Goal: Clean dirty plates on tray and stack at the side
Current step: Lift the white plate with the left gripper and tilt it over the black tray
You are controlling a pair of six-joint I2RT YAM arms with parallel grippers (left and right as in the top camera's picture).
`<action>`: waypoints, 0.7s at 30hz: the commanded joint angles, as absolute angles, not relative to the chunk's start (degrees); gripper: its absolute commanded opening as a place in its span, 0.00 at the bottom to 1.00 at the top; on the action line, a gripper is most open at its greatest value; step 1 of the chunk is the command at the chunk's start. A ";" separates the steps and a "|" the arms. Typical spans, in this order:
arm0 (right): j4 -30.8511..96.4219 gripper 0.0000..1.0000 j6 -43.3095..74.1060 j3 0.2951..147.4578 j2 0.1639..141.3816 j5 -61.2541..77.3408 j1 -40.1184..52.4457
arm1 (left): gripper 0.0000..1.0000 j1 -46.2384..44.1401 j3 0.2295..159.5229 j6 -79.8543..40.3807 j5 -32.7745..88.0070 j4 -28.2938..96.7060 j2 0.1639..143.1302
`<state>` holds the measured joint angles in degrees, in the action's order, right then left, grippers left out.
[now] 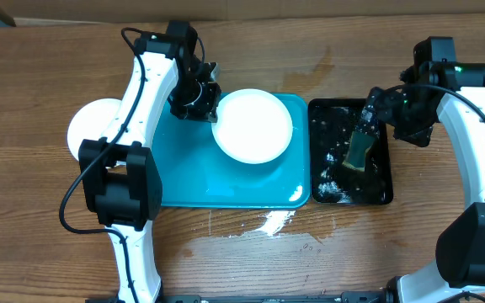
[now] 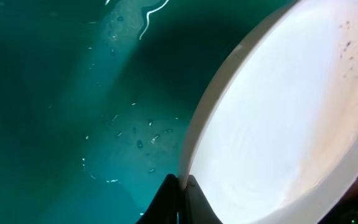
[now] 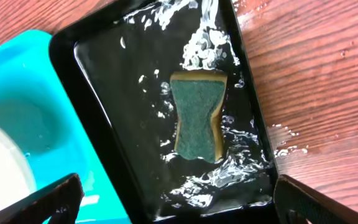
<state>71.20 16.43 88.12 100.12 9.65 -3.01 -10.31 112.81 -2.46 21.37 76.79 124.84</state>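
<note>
Pinching narrow, my left hand is holding the rim of a white plate, fingers closed onto its edge. My right hand is hanging wide open and empty above the sponge, which is lying flat in the wet black tray. The white plate is held face up in the air above the right rear part of the turquoise tray; whether it is level or tipping I cannot tell. Being round, it is showing no long axis; its gripped edge is pointing toward my left arm. A few faint specks are showing on it, so I am judging the scrubbing unfinished. A second plate is lying on the bench just left of the tray, partly hidden by my arm, so stacking is looking begun. I am seeing no third plate.
</note>
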 commanded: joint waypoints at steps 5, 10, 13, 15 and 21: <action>71.00 1.00 16.25 89.21 98.48 9.47 -3.18 | 0.04 -13.17 114.28 -1.50 25.10 76.58 125.34; 68.71 1.00 16.45 89.21 98.48 9.47 -3.14 | 0.04 -14.94 114.28 -3.97 25.12 74.70 125.34; 67.13 1.00 16.45 89.21 98.48 9.47 -3.14 | 0.04 -16.51 114.28 -4.80 24.86 73.43 125.34; 67.00 1.00 16.45 89.21 98.48 9.47 -3.14 | 0.04 -17.45 114.28 -5.63 23.83 72.90 125.34; 66.92 1.00 16.45 89.21 98.48 9.47 -3.14 | 0.04 -20.99 114.32 -8.51 17.87 71.00 125.34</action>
